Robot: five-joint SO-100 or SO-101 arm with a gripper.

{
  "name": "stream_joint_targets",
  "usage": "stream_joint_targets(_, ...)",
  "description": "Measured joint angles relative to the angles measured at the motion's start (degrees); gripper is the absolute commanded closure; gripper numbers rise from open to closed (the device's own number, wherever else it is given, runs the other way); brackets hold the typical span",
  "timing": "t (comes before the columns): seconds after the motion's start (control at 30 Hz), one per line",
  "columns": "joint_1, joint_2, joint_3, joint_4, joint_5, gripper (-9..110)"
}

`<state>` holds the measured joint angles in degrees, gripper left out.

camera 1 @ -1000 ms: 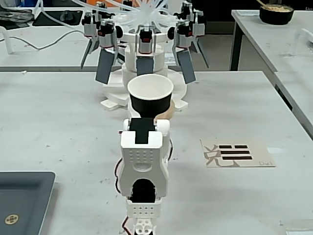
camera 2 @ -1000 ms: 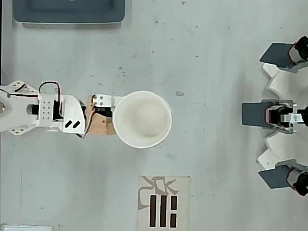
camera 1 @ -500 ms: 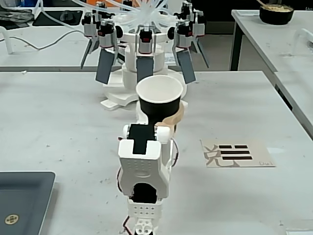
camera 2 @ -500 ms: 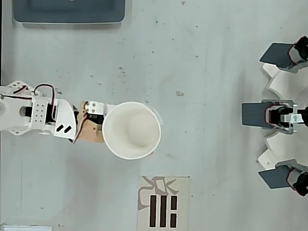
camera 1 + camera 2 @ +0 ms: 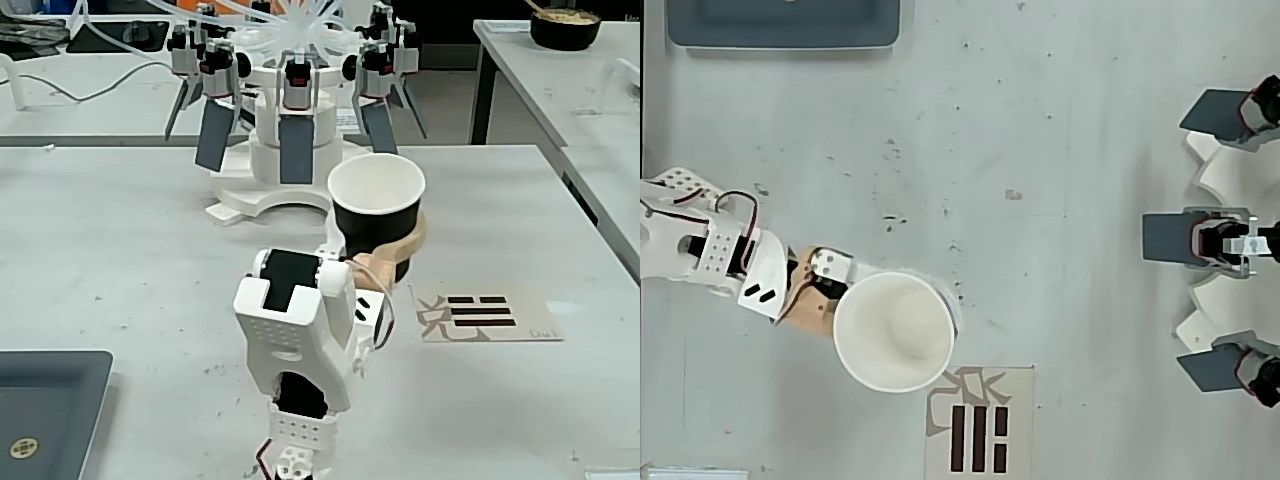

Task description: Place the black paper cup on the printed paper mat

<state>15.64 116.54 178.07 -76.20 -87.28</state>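
Fixed view, cup: I see the black paper cup (image 5: 377,208) upright, its mouth open to the top, and it looks lifted a little above the desk (image 5: 120,230), though I cannot be sure of the gap under it.
Fixed view, jaws: the gripper (image 5: 400,252) has its jaws wrapped around the lower part of the cup, one tan finger curving across the front; I judge they are pinching the cup wall.
Fixed view, mat: the printed paper mat (image 5: 485,316) lies flat on the desk, to the right of the cup and nearer to the camera, apart from it.
Fixed view, hidden: the base of the cup is covered by the jaws and the white wrist, so I cannot tell if it touches the desk.
Overhead view, cup: the cup (image 5: 894,331) shows only as a white round mouth, its axis pointing straight to the camera.
Overhead view, relation: the mat (image 5: 980,425) lies just below and right of the cup, with its long side running down the picture; the rim seems to overlap the upper left corner, but this may be only height.
Overhead view, coming move: I think I must carry the cup a short way toward the mat's middle, then lower it.
Overhead view, cut off: the mat's lower end leaves the picture, and the fingertips are hidden under the rim.
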Motion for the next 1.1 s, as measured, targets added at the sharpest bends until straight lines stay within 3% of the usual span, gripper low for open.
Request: stream_joint_targets(1.1,14.15,-32.96,-32.08,-0.09,1.32,95)
